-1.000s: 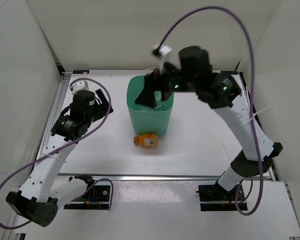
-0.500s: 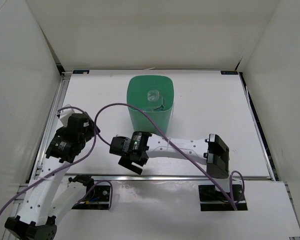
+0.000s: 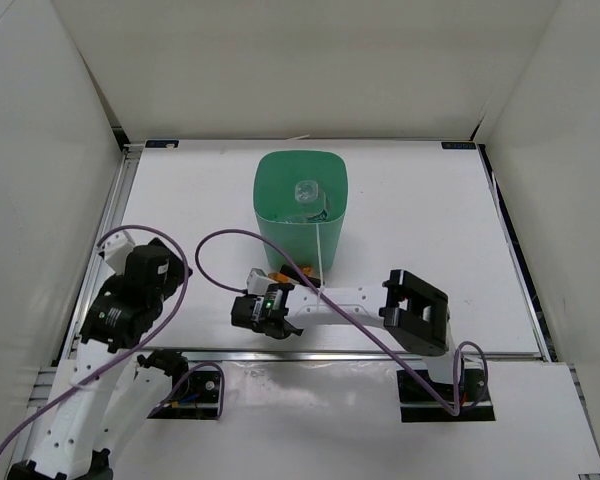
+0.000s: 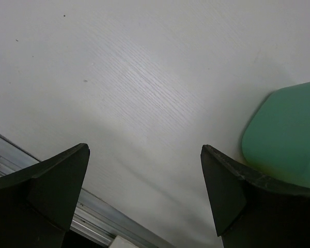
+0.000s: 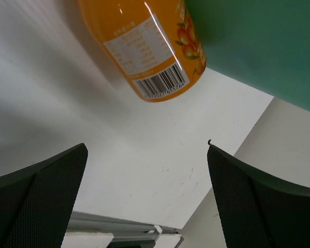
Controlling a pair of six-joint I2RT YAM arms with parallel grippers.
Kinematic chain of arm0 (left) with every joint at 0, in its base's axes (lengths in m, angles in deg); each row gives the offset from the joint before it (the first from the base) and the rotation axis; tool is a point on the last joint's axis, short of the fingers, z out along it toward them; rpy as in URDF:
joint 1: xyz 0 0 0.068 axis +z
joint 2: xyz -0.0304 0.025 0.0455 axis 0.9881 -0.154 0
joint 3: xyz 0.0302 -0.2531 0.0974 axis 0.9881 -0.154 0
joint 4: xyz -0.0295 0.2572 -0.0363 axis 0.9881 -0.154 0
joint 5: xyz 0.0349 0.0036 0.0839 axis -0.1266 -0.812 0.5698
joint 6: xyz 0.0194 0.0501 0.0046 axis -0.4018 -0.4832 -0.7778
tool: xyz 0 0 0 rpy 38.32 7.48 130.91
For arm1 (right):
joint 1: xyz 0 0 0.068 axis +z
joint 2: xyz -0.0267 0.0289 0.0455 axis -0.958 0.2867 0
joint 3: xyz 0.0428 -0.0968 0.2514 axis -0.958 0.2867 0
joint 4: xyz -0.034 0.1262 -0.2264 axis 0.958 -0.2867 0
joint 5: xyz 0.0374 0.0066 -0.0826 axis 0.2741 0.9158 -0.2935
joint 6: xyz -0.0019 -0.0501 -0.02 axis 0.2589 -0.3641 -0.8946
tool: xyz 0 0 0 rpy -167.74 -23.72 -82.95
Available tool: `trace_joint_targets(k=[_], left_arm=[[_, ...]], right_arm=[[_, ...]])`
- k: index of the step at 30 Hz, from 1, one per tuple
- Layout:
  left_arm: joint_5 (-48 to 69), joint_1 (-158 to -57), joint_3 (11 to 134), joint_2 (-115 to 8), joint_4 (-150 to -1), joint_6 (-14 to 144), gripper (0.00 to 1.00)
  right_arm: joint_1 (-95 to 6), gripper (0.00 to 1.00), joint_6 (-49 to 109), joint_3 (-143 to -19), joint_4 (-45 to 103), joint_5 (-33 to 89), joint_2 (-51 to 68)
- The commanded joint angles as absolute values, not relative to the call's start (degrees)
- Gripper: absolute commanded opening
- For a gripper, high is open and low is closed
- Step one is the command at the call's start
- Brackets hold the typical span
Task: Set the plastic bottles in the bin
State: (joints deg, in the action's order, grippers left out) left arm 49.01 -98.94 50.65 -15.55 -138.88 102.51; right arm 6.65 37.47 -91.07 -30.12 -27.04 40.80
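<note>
Step in hand, as I read it: pick-up of the stubby orange plastic bottle (image 5: pixel 144 46). It lies on the white worktop (image 4: pixel 144 77) just ahead of the right hand (image 5: pixel 147 150), beside the tall mint-green plastic bin (image 5: pixel 258 46). Right hand is spread, empty. Next move: advance, close on the body, lift over the rim. Left hand (image 4: pixel 144 150) is spread, empty, with the bin to its right. The bottle's cap end is cropped, and from above the arm covers most of it. One clear bottle (image 3: pixel 307 191) shows inside the bin; can't tell about the others.

— How many bottles can you see?
— Two: one clear bottle (image 3: pixel 307 191) and one orange bottle (image 5: pixel 144 46).
— Bins?
— Just one green bin (image 3: pixel 280 225).
— And arms?
— Two, the left arm (image 3: pixel 130 300) and the right arm (image 3: pixel 350 298).
</note>
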Motion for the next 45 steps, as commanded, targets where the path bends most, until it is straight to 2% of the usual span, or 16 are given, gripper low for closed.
trace_joint_targets(k=[1, 5, 7, 14, 16, 25, 40, 45], left_arm=[[49.1, -98.8, 50.2, -11.3, -139.7, 103.9, 1.0], [48.3, -98.8, 51.5, -10.3, -142.0, 102.6, 1.0], [53.0, -98.8, 53.9, -10.3, -146.6, 108.5, 1.0], [58.4, -98.8, 55.1, -4.6, -154.7, 116.8, 1.0], [60.8, -98.8, 55.1, -2.4, -159.2, 123.9, 1.0], [61.9, -99.9, 49.9, 12.9, -159.2, 131.4, 1.0], [61.9, -103.5, 49.9, 13.0, -159.2, 131.4, 1.0], [61.9, -103.6, 49.9, 13.6, -159.2, 131.4, 1.0]], right_arm=[[7.6, 1.0, 36.2, -89.4, -22.7, -33.7, 41.9], [8.1, 1.0, 30.5, -86.6, -12.9, -34.2, 41.9], [8.1, 1.0, 28.5, -85.8, -9.0, -34.2, 41.9], [8.1, 1.0, 24.9, -87.4, -4.7, -35.3, 45.0], [8.1, 1.0, 24.4, -87.9, -3.8, -35.4, 45.5], [5.8, 1.0, 22.0, -87.4, 0.0, -35.3, 46.0], [-0.8, 1.0, 18.8, -89.2, 2.7, -30.1, 48.9], [-1.4, 0.91, 21.8, -90.4, -0.6, -23.4, 48.9]])
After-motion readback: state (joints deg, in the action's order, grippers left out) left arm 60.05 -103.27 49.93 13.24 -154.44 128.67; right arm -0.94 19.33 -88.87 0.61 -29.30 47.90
